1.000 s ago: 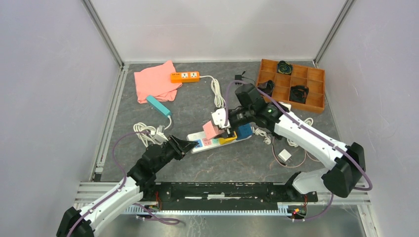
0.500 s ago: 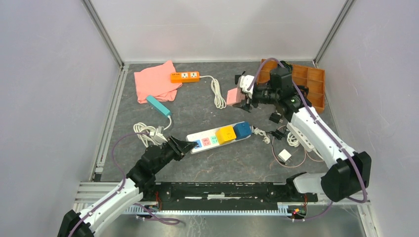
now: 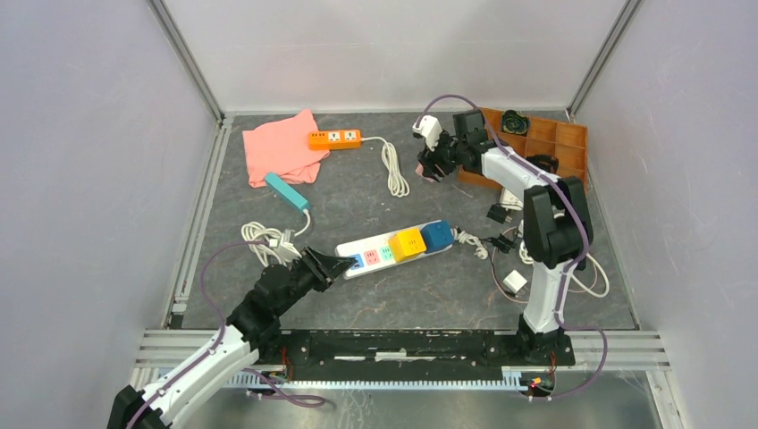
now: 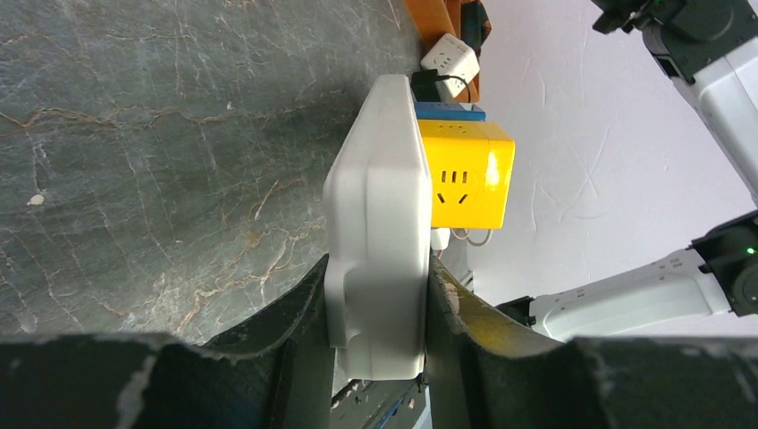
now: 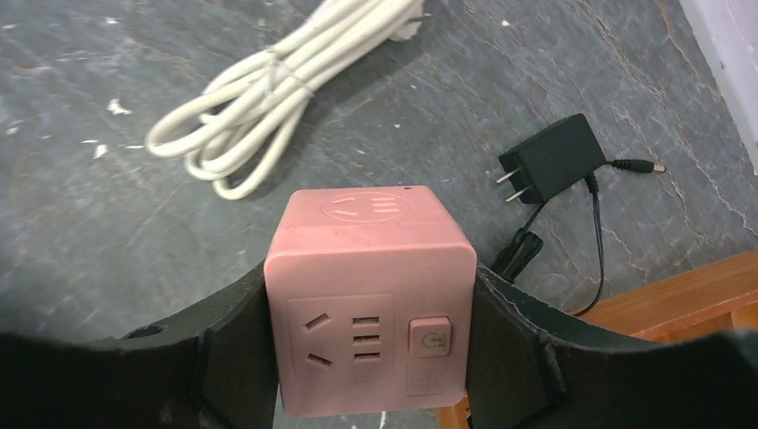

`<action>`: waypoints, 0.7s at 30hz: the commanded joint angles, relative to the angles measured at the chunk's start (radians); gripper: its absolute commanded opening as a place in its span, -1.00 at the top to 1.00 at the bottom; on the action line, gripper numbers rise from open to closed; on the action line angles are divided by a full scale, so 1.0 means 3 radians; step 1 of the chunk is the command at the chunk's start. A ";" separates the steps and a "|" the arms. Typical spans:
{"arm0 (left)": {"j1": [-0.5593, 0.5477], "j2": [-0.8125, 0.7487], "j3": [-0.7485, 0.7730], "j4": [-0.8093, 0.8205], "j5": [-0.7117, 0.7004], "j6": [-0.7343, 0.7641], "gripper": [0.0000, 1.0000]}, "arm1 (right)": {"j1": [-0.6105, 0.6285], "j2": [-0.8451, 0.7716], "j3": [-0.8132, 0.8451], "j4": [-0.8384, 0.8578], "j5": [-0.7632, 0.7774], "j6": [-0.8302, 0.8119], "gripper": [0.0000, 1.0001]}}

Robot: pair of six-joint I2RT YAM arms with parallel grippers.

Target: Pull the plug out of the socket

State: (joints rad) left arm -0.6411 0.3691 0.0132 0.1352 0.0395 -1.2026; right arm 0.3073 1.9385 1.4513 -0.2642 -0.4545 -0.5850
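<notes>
Right jaws, gripping the pink cube plug (image 5: 368,299), have swung forward (near the orange compartment tray (image 3: 565,136)); left jaws clamp the white pastel-outlet power strip (image 4: 375,232).

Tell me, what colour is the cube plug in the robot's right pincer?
Pink. The cube plug shows best in the right wrist view.

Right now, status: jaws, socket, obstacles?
Left jaws shut on power strip end. Right jaws hold pink cube plug, off the strip. Yellow cube, blue cube plugged in.

pink plug (image 5: 368,295) apparently aloft, socket (image 3: 370,255) flat
</notes>
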 commanded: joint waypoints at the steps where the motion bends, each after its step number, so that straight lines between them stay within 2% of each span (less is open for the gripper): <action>1: 0.0015 -0.0019 -0.0044 -0.0026 -0.0147 0.0209 0.96 | 0.0010 0.0173 0.0403 0.0063 0.0247 0.0068 0.68; 14: 0.0014 0.0031 -0.0038 0.0020 -0.0046 0.0221 0.96 | 0.0012 0.0515 0.0546 0.0029 0.0581 0.0042 -0.06; 16: 0.0015 0.0033 -0.0039 0.0020 -0.0040 0.0224 0.96 | 0.0012 0.0522 0.0554 0.0017 0.0598 0.0043 -0.24; 20: 0.0015 0.0024 -0.0035 0.0018 -0.0020 0.0222 0.96 | 0.0009 0.0369 0.0558 -0.0007 0.0533 0.0072 -0.95; 21: 0.0015 0.0030 -0.0034 0.0020 -0.0019 0.0225 0.96 | 0.0008 0.0303 0.0557 -0.0005 0.0512 0.0091 -0.96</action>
State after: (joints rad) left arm -0.6407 0.3710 0.0132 0.1360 0.0437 -1.2026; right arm 0.3073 2.0972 1.5688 -0.2882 -0.2867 -0.5694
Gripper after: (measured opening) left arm 0.424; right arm 0.919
